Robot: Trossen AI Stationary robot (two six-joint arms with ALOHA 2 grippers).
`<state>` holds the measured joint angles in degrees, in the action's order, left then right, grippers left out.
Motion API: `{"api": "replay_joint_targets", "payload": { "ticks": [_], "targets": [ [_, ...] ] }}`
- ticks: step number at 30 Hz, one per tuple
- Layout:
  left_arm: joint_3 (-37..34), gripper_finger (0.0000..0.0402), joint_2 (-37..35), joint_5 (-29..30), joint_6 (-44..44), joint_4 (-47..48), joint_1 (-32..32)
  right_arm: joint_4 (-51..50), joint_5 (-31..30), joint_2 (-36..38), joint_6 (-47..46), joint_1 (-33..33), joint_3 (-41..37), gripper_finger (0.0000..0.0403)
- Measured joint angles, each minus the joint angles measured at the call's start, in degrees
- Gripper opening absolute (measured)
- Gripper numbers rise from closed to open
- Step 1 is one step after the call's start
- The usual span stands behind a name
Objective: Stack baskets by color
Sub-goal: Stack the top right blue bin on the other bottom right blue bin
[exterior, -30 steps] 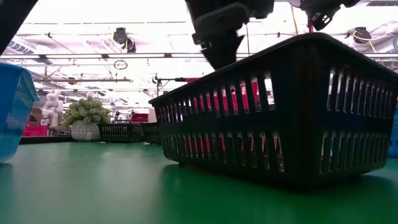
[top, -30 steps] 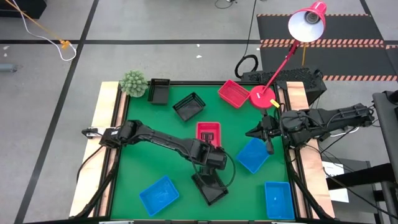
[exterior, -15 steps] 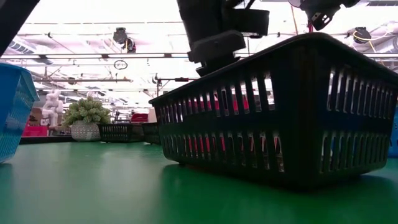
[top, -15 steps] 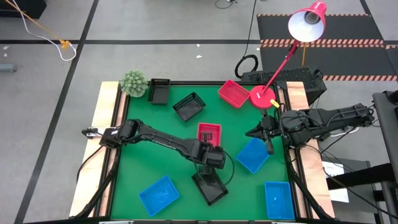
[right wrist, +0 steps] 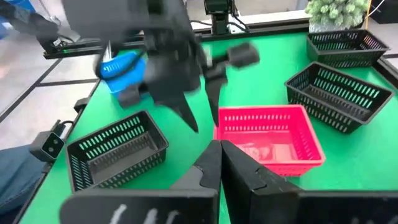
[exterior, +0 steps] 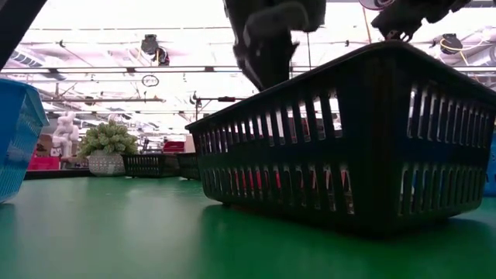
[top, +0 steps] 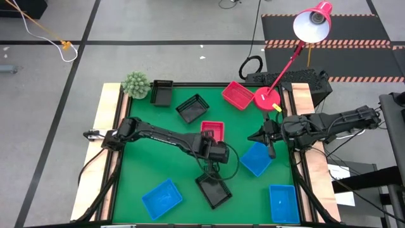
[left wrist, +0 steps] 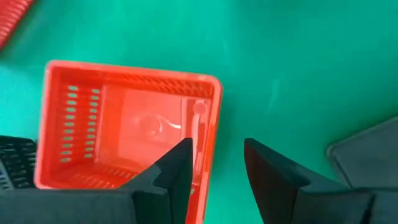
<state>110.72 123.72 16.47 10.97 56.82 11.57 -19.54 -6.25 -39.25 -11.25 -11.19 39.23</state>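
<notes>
Near edge, high view: blue basket (top: 162,198) lower left, black basket (top: 214,190) bottom centre, another blue basket (top: 283,202) lower right. Left gripper (top: 212,171) hangs just above that black basket's upper end, fingers (left wrist: 177,167) apart, nothing between them. Mid-frame: red basket (top: 212,131) w/ left arm across it, third blue basket (top: 257,158) to its right. Right gripper (top: 272,149) clenched shut, empty, at blue basket's upper right corner. Far: two black baskets (top: 192,108) upper left, red basket (top: 238,95) upper centre.

Left pincer (top: 214,166) above table (top: 139,158) centre, between two baskets (top: 214,190).
</notes>
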Motion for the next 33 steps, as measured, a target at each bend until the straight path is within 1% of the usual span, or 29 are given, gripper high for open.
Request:
{"api": "replay_joint_targets", "payload": {
  "ticks": [5,8,10,14,17,20,23,28,31,33],
  "targets": [
    [-0.5,0.0147,-5.6,0.5,-1.4,-0.1,0.8,2.0,2.2,-0.6,-0.5,-0.6,-2.1,0.0000],
    [-3.4,0.0147,-9.3,4.1,-1.6,-0.8,1.8,2.2,3.3,-1.0,-2.9,-2.2,-2.0,0.0000],
    [-7.2,0.0147,-12.4,6.1,-1.6,-3.9,2.3,1.7,3.1,-2.0,-3.8,-4.0,-1.5,0.0000],
    [-16.8,0.0147,-19.5,7.7,-2.3,-11.8,2.6,-0.5,1.0,-5.7,-6.5,-9.0,-0.2,0.0000],
    [-22.8,0.0147,-24.8,7.9,-1.5,-14.2,1.9,-6.6,-1.8,-9.4,-9.3,-12.4,3.1,0.0002],
    [-27.3,0.0147,-29.6,8.3,0.8,-15.5,1.8,-13.9,-4.3,-13.7,-14.7,-14.8,7.9,0.0013],
    [-31.4,0.0147,-33.5,8.3,2.2,-17.3,2.2,-19.6,-4.3,-18.1,-21.1,-15.9,12.1,0.0030],
    [-36.6,0.0147,-38.1,8.2,3.3,-18.5,3.4,-23.1,-4.6,-26.0,-32.6,-16.4,16.9,0.0061],
    [-39.0,0.0147,-39.3,8.2,4.3,-20.9,4.0,-24.8,-4.2,-30.5,-38.3,-16.4,18.3,0.0073],
    [-40.1,0.0147,-39.9,8.2,5.1,-20.9,4.5,-25.9,-4.2,-33.0,-41.2,-16.3,18.9,0.0078]
  ]
}}
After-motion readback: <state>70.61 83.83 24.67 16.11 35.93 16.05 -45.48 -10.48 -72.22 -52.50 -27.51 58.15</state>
